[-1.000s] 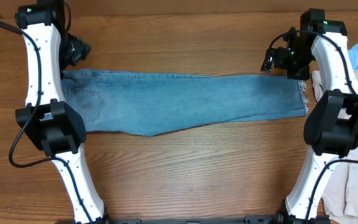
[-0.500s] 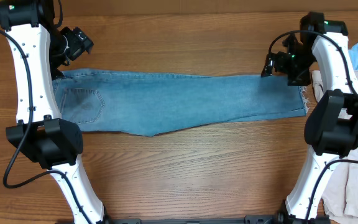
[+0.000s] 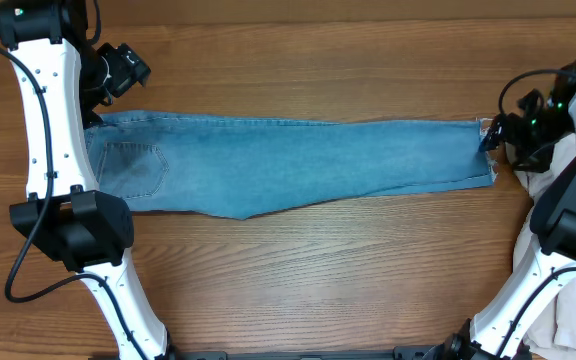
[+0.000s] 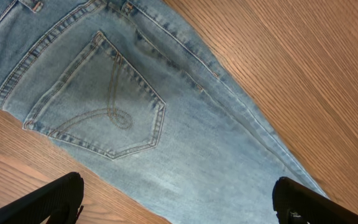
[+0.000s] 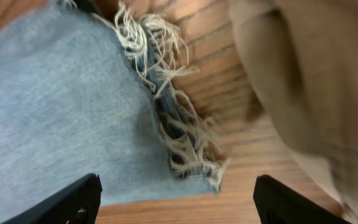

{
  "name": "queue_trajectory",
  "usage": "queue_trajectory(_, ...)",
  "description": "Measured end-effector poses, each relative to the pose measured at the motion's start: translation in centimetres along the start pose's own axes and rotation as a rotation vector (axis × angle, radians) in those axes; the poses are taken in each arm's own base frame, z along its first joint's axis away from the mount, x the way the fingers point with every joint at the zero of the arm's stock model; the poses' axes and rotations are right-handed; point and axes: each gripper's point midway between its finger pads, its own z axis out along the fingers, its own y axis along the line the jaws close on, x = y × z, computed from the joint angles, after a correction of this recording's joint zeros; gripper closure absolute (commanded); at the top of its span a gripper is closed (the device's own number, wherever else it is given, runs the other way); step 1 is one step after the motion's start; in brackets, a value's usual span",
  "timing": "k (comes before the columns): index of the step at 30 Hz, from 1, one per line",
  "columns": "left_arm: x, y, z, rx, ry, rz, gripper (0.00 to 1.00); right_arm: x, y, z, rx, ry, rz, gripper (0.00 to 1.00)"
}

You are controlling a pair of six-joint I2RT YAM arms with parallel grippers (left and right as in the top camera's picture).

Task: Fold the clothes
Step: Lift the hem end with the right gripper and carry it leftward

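Light blue jeans [image 3: 288, 160] lie flat across the table, waist to the left and frayed hems [image 3: 490, 150] to the right. My left gripper [image 3: 118, 68] hangs open just beyond the waist's far corner. In the left wrist view its fingers [image 4: 48, 202] stand wide apart above the back pocket [image 4: 104, 99], holding nothing. My right gripper [image 3: 492, 138] sits at the hem end. The right wrist view shows its jaws open over the frayed hem [image 5: 179, 130] and bare wood, holding nothing. Cream trousers [image 5: 309, 81] lie bunched right beside the hem.
The cream trousers [image 3: 573, 300] are heaped along the table's right edge, under and behind my right arm. Bare wood runs in front of the jeans and behind them. Both arm bases stand at the near edge.
My right gripper swung right, from over the leg's far edge to the hem end. My left gripper rose away from the waist, then held still.
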Motion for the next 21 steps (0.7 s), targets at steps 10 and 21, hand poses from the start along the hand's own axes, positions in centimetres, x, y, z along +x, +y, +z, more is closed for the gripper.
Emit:
queue_trajectory(10,0.0,0.0,0.0,0.0,0.0,0.0,0.0,0.6,2.0,3.6,-0.023,-0.017,-0.073,0.4)
queue_trajectory(21,0.0,-0.1,0.0,0.003,0.002,0.0,0.0,0.5,3.1,4.4,0.071,-0.06,-0.091,0.96)
